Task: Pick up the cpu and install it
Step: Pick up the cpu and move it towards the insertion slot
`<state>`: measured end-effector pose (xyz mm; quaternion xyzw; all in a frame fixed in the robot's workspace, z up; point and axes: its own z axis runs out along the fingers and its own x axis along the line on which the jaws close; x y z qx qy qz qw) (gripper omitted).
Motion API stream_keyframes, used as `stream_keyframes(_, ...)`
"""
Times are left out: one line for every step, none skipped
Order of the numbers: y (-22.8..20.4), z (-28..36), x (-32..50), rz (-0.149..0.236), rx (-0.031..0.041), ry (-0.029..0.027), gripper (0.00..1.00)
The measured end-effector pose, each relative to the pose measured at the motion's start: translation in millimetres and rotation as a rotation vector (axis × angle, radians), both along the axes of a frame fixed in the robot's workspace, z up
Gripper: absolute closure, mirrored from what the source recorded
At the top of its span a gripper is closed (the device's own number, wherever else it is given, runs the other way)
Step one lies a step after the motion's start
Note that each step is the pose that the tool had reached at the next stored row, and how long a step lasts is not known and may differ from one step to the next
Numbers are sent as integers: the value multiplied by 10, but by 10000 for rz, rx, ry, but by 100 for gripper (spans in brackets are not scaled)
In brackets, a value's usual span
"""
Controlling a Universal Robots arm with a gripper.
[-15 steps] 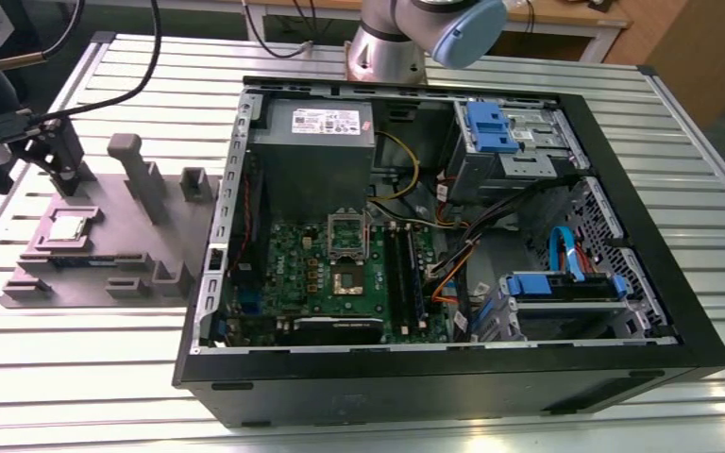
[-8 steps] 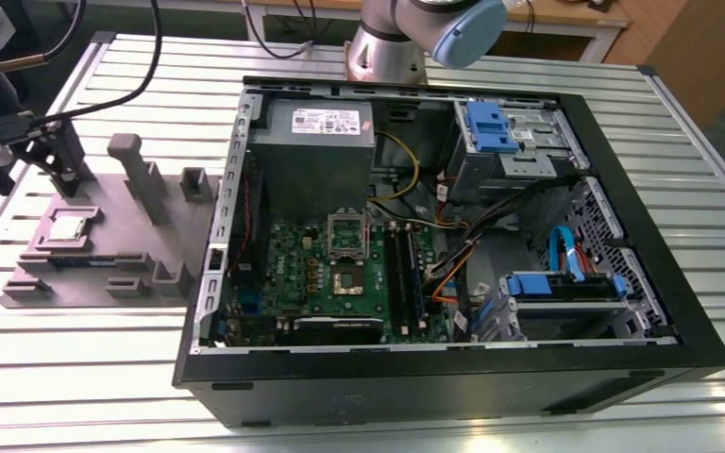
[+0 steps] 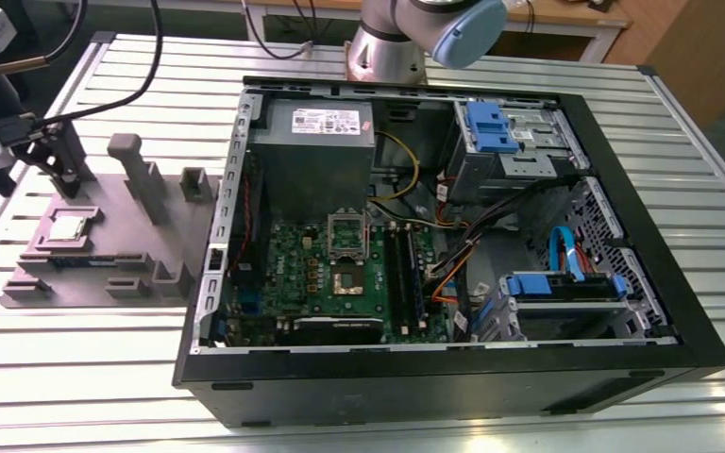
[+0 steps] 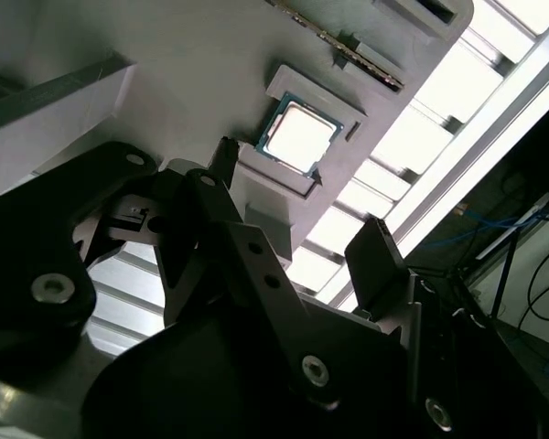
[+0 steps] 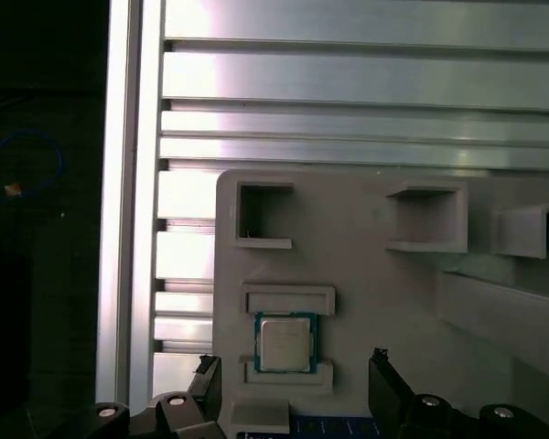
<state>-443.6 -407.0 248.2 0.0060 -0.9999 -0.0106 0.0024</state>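
The cpu (image 3: 71,226) is a small square chip with a shiny metal top. It lies flat in a recess of the grey holder plate (image 3: 148,247), on the exterior view's left, outside the computer case. My gripper (image 3: 35,181) hangs over that plate, a little above the chip. In both wrist views the black fingers stand open. The cpu (image 5: 285,343) shows between one fingertip (image 5: 209,370) and the other, untouched. In the second wrist view the cpu (image 4: 297,137) lies beyond my gripper (image 4: 300,206), with nothing held. The motherboard's socket (image 3: 344,279) sits inside the case with its lid raised.
The open black computer case (image 3: 665,283) lies on the slatted metal table (image 3: 60,368). It holds a grey power-supply box (image 3: 314,142), long black memory slots (image 3: 403,269), cables and blue drive bays (image 3: 501,127). Upright grey posts (image 3: 129,165) rise from the holder plate near my gripper.
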Motion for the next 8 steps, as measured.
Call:
stream_keyframes(0,-15,0,1,1,-1,26)
stream_keyframes(0,-32,0,1,1,-1,26)
stream_keyframes(-1,-50,0,1,0,-1,26)
stream_keyframes(-2,-67,0,1,0,0,26)
stream_keyframes(-5,-87,0,1,0,0,26)
stream_keyframes(-9,-105,1,3,0,1,26)
stream_keyframes(-12,-123,0,2,0,0,26)
stream_keyframes(-13,-141,0,0,0,0,26)
